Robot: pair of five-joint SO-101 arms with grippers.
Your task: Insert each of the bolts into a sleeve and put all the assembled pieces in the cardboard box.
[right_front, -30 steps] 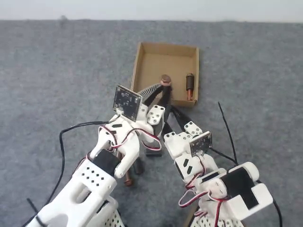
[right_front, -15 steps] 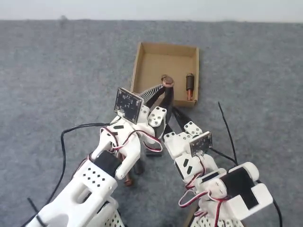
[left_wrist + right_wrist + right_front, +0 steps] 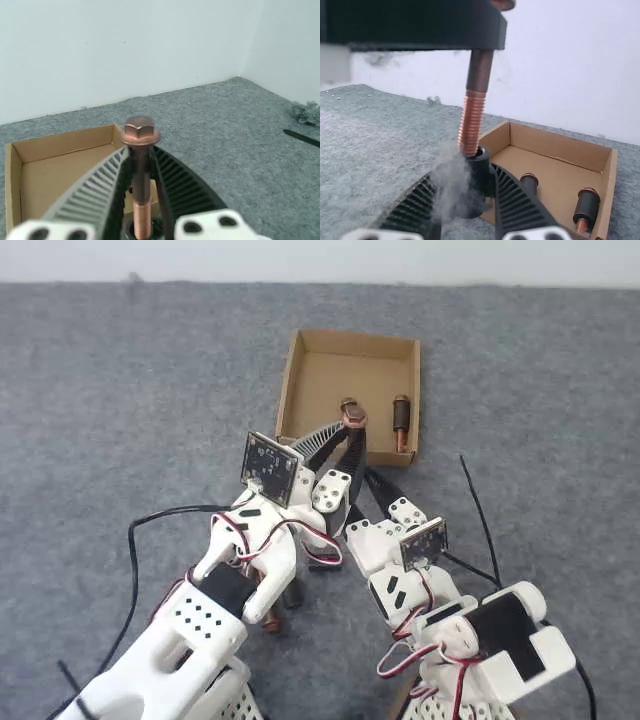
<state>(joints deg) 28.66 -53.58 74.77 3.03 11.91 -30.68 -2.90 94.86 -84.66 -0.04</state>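
Grey, carpet-like covering spreads over the whole worktop (image 3: 120,390). My two white arms rise from the lower centre of the high view and meet at the middle of the frame, the left one to the left of the right one.

Just above them, in the upper centre of the frame, the open cardboard box (image 3: 340,368) rests flat on the worktop. My left claw (image 3: 141,150) is at the box's near edge in the high view. It is closed on the shank of a copper-coloured flanged hex bolt (image 3: 141,167) and holds it upright, head on top, with the ribbed black fingers (image 3: 95,192) pressed against both sides.

My right claw (image 3: 467,175) sits directly beneath, closed around a short black sleeve (image 3: 480,167) with its opening facing up. The threaded tip of the bolt stands at the mouth of this sleeve; I cannot tell how deep it sits inside.

Two assembled pieces lie in the box. One assembled piece (image 3: 587,202) lies near the right-hand wall in the high view, and a second assembled piece (image 3: 529,182) lies beside it, nearer my claws.

At the lower centre of the high view a loose bolt (image 3: 268,616) lies on the worktop, partly covered by my left arm.

A tuft of grey fluff (image 3: 449,182) clings to one finger of my right claw.
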